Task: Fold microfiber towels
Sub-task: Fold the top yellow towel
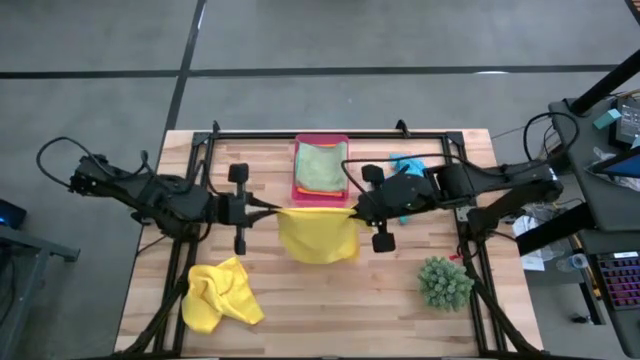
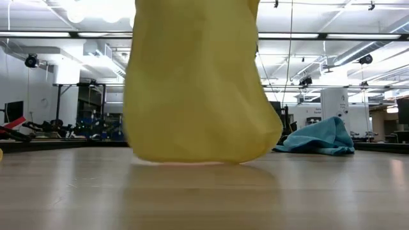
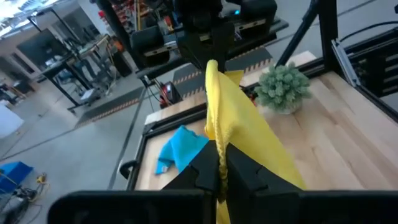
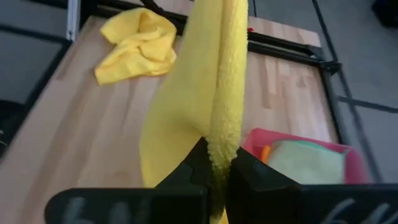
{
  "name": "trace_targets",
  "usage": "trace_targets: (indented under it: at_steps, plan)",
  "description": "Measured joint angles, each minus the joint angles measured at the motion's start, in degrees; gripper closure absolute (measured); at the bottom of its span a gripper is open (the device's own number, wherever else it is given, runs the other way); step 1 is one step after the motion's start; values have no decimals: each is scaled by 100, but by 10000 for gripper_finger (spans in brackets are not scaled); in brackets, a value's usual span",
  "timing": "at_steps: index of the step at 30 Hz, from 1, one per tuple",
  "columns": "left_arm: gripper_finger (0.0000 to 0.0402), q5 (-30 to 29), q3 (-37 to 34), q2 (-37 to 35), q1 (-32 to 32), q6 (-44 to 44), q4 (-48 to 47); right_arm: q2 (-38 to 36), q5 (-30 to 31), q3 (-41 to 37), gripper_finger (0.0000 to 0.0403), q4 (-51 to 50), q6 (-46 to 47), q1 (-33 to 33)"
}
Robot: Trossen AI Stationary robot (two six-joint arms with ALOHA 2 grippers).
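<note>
So the yellow towel is stretched out mid-frame in the high view, hanging between both arms with its lower edge brushing the wooden surface. In the low view it fills the upper middle and its bottom sits right on the wood. The left gripper has its fingers clamped tight on the towel's left top corner, and the right gripper is pinched shut on the right top corner. Both wrist views show the cloth squeezed in the closed fingers.

Second yellow towel is a crumpled heap at the lower left of the high view, well apart from the hanging one. Light green towel lies folded in the pink tray at top centre, just behind the held towel, with a bit of an orange towel peeking out under it in the right wrist view. The turquoise towel is bunched up right of the tray, partly under the right arm. A spiky green plant sits at the lower right.
</note>
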Motion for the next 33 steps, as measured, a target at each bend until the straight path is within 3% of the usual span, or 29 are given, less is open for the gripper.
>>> trace_targets:
  at_steps: [5, 7, 10, 13, 17, 21, 28, 33]
  plan:
    - [401, -90, -2, -31, 167, 270, -12, 294, 630, 753, 391, -741, -433, -146]
    - [401, -376, -2, -42, 250, 420, -109, 408, 803, 1000, 391, -993, -509, -241]
    - [401, -757, -2, -80, 362, 514, -296, 533, 819, 1315, 391, -1343, -493, -333]
    - [401, -718, -2, -113, 365, 528, -297, 656, 792, 1579, 391, -1755, -327, -336]
    - [401, 74, -38, -84, 257, 382, -354, 819, -45, 1822, 391, -2273, 3, -289]
    - [401, 259, -210, 6, 43, -44, -456, 890, -773, 1711, 391, -2200, 236, -67]
    - [401, 380, -408, 451, -489, -1296, -928, 1140, -1175, 940, 390, -1834, 727, 571]
    - [401, 1149, -420, 972, -829, -2190, -873, 1308, -1348, 284, 390, -1222, 1032, 1037]
